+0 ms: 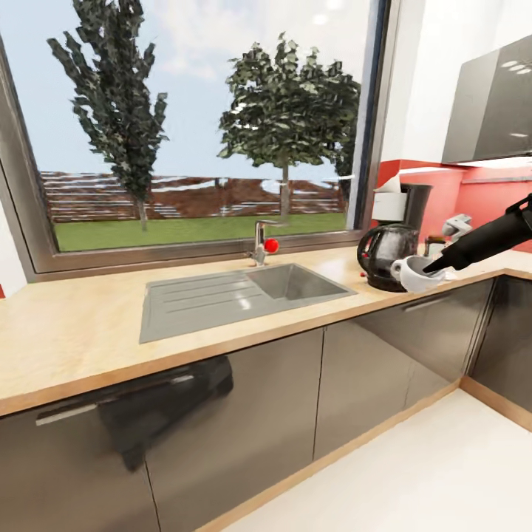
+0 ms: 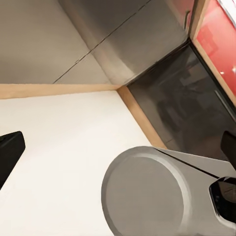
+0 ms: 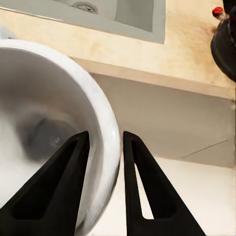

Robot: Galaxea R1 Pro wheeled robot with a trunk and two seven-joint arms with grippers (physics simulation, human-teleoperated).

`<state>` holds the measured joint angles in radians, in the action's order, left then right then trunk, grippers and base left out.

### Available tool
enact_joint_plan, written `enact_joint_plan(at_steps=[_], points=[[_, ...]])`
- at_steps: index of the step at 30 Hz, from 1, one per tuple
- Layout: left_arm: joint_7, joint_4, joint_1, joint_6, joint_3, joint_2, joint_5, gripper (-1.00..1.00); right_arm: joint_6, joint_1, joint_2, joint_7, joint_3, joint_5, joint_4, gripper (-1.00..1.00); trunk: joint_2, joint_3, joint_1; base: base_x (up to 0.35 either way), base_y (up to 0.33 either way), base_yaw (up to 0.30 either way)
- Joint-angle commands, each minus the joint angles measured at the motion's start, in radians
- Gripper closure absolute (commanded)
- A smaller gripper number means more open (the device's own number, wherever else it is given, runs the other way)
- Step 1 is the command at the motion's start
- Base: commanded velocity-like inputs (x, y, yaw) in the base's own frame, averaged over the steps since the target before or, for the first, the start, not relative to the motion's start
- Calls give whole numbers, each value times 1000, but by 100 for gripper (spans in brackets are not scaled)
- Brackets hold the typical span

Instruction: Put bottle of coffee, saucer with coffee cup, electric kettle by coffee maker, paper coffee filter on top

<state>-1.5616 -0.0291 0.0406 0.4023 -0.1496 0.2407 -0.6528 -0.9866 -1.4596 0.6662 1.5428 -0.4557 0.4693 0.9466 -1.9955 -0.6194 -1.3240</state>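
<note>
In the right wrist view, the right gripper (image 3: 105,182) has its two black fingers pinching the rim of the coffee cup (image 3: 54,98): one finger sits inside the bowl and one outside the wall. In the head view, the same cup (image 1: 415,273) appears at centre right of the frame, carried at the edge of the kitchen countertop (image 1: 89,325), just in front of the electric kettle (image 1: 386,255).

The left wrist view shows pale floor and dark cabinet fronts. Dark parts at the frame edges may belong to the left gripper, but the state of its jaws cannot be told.

Beyond the kettle, toward the upper right of the head view, stands the coffee maker (image 1: 403,207), dark with a white upper part. A sink (image 1: 244,292) and faucet (image 1: 260,244) occupy the frame centre. Behind them lies the window (image 1: 192,118). No saucer can be identified.

Step in hand, as judged: transport the cup to its place beside the coffee maker.

- Keep the rim level. A grip on one wall lets the cup pivot.
- Clear the kettle handle and body on approach, since they stand close.
- Lower until the base is supported before spreading the fingers.
- Withdraw the inner finger straight up to avoid tipping the cup.
</note>
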Motion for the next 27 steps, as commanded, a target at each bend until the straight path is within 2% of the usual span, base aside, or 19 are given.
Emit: enact_joint_plan(at_steps=[1,12,27], points=[[-3,1,1,7,-8,0,5,-100,-10,-1,1,10,-1,9,1,100,0,-1,0,97,-307,-204],[-2,0,1,7,-8,0,5,-100,-10,-1,1,10,-1,9,-1,100,0,-1,0,127,-309,-226],[-1,0,1,7,-8,0,5,-100,-10,-1,0,10,-1,11,-2,100,0,-1,0,217,-279,-16]])
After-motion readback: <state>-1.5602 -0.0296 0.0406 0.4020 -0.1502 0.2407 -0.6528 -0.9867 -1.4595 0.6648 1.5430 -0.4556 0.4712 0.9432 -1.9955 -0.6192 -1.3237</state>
